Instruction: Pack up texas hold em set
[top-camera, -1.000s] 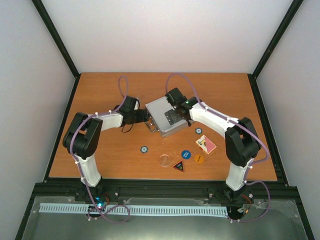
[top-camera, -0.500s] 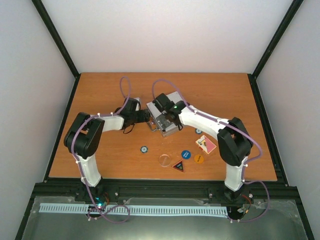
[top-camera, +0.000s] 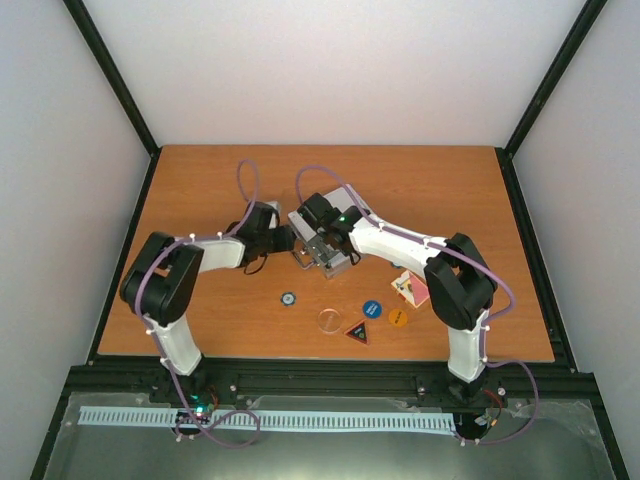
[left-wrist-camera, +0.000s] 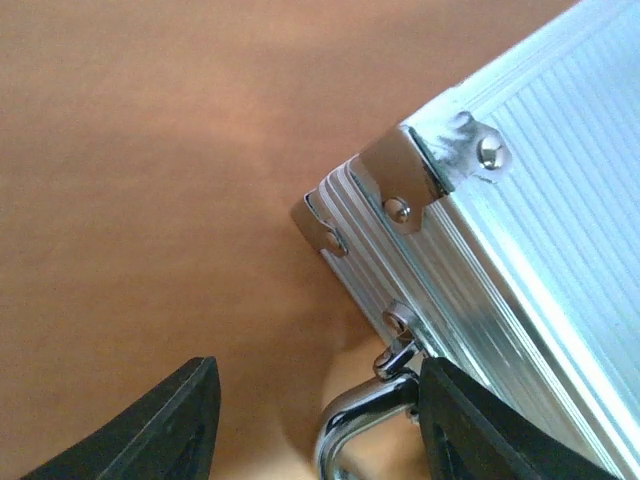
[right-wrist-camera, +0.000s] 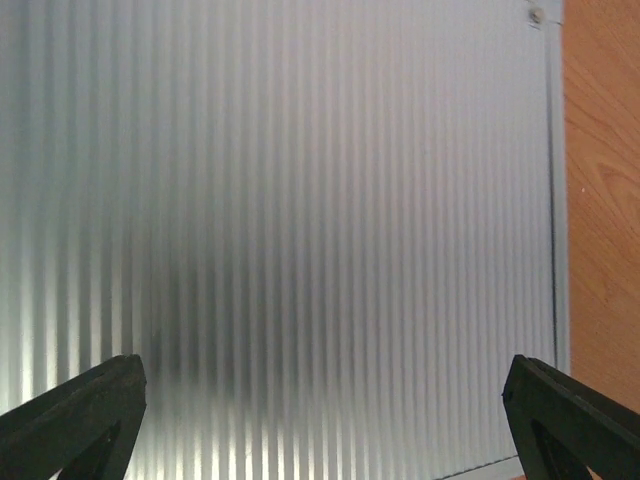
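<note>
Near the middle of the orange-brown wooden desk (top-camera: 200, 190) sits the small silver ribbed aluminium case (left-wrist-camera: 540, 200). Its lid is down on its base, as far as the views show, and both arms bend inward to it.

The left gripper (top-camera: 289, 238) is at the case's left side. In the left wrist view its black fingers (left-wrist-camera: 150, 430) stand partly apart, neither wide nor narrow. The curved chrome handle (left-wrist-camera: 360, 425) of the case lies in the gap between them. The finger on that picture's right is just beside the handle and the other is well clear of it, so the jaws grip nothing.

The right gripper (right-wrist-camera: 322, 380) hangs over the lid with its jaws at their widest. Its two fingertips sit at the bottom corners of the right wrist view with only ribbed metal between them. Whether they touch the lid cannot be told.

Between the case and the arm bases, loose pieces lie on the desk outside the case, all apart from one another:
- a small dark round chip (top-camera: 288, 298)
- a clear round disc (top-camera: 330, 320)
- a blue round button (top-camera: 372, 309)
- an orange round button (top-camera: 398, 317)
- a black-and-red triangular button (top-camera: 357, 332)

The red-backed card deck (top-camera: 413, 290) lies to their right, partly hidden by the right arm.
</note>
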